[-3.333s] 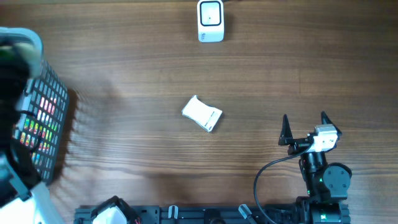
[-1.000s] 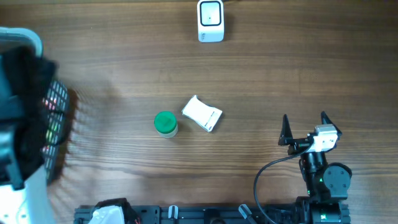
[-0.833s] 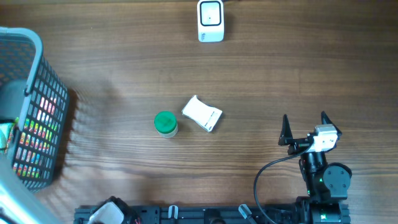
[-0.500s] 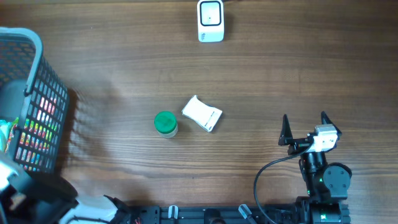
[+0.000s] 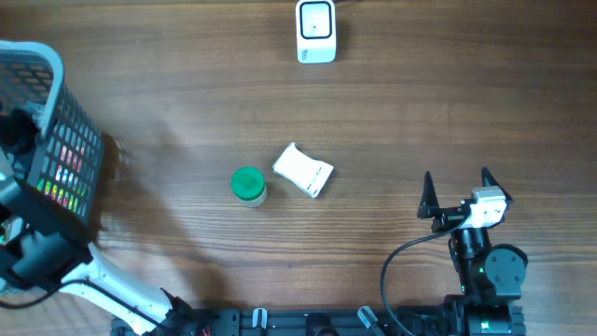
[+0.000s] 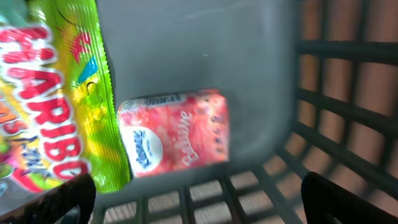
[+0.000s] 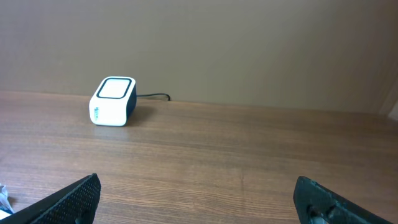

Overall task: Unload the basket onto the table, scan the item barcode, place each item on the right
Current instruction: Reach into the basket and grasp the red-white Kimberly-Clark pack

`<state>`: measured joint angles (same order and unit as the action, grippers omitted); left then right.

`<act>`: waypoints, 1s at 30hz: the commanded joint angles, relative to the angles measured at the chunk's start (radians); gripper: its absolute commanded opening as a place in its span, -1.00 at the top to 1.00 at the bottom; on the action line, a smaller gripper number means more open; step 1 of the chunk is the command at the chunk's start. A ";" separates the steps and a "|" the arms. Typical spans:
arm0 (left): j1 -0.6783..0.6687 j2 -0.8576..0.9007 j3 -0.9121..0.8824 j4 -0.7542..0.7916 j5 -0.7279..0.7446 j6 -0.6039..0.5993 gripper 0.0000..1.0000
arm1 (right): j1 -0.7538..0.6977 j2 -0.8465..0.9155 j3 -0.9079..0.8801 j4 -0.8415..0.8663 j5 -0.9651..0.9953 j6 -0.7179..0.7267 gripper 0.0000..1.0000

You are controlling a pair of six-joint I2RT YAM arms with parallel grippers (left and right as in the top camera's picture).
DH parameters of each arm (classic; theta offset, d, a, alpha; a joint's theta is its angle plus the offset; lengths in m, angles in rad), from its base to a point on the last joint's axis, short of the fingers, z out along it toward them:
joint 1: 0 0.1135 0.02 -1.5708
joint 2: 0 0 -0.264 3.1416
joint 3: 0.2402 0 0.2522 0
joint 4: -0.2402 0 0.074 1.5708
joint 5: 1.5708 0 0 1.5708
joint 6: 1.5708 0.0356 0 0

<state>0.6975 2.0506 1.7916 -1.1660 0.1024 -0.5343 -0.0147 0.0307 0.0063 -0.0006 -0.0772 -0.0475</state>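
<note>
Left gripper (image 6: 199, 205) open over pink packet (image 6: 174, 134) in basket (image 6: 205, 43): centre, descend straight, avoid Haribo bag (image 6: 56, 93). Right gripper (image 5: 457, 182) open, parked

Jar (image 5: 248, 185) just left of packet (image 5: 303, 172); scanner (image 5: 316, 31) behind; basket (image 5: 76, 131) far left.

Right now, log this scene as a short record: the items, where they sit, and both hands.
device: white scanner at the far edge of the table
loose items: green-lidded jar close beside white packet, mid-table
container: grey basket at the left edge
inside it: gummy bag next to pink packet
arms: left hand open, empty, over the basket's contents; right hand open, empty, near right, away from the items
scan: not yet done
</note>
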 commanded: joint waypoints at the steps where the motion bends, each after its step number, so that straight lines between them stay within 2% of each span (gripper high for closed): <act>1: 0.001 0.059 0.005 0.001 -0.014 -0.032 -1.00 | 0.005 0.000 -0.001 0.003 -0.002 -0.005 -1.00; 21: -0.006 0.188 -0.048 0.033 -0.018 -0.050 -0.99 | 0.005 0.000 -0.001 0.003 -0.002 -0.005 -0.99; 23: -0.006 0.188 -0.057 0.033 -0.018 -0.049 -0.78 | 0.005 0.000 -0.001 0.003 -0.002 -0.005 -0.99; 26: -0.006 0.188 -0.064 0.021 -0.018 -0.049 -0.31 | 0.005 0.000 -0.001 0.003 -0.002 -0.005 -0.99; 28: -0.006 0.188 -0.064 0.015 -0.018 -0.046 -0.16 | 0.005 0.000 -0.001 0.003 -0.002 -0.005 -0.99; 30: -0.005 0.183 -0.062 0.006 -0.018 -0.045 -0.15 | 0.005 0.000 -0.001 0.003 -0.002 -0.005 -0.99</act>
<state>0.6949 2.2105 1.7573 -1.1534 0.0761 -0.5816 -0.0147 0.0307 0.0063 -0.0002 -0.0772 -0.0475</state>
